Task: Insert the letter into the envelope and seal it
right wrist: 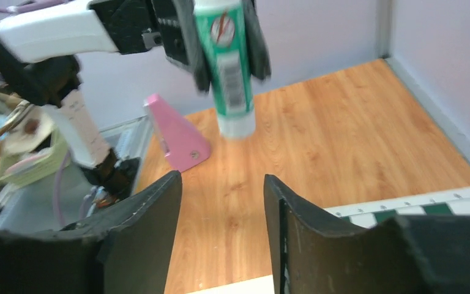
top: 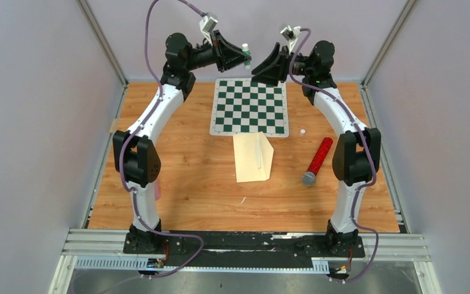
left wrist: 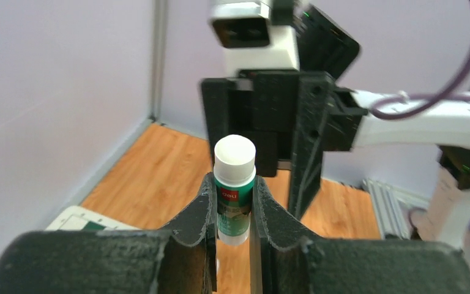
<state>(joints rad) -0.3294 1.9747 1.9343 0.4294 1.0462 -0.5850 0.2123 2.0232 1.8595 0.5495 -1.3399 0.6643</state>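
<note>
I see the wooden table [top: 183, 184], a green-and-white chessboard [top: 249, 107] at its far side. The cream envelope [top: 251, 162] lies flat at the board's near edge. High above, my left gripper [left wrist: 234, 187] clamps a green glue stick [left wrist: 235, 156]. My right gripper [right wrist: 221, 180] faces it, fingers apart.

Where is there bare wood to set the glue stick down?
Widest bare wood: between the envelope and the left arm, and the near strip in front of the envelope. Its right side is crowded: the red tube and a small white cap lie there. The chessboard fills the far middle.
</note>
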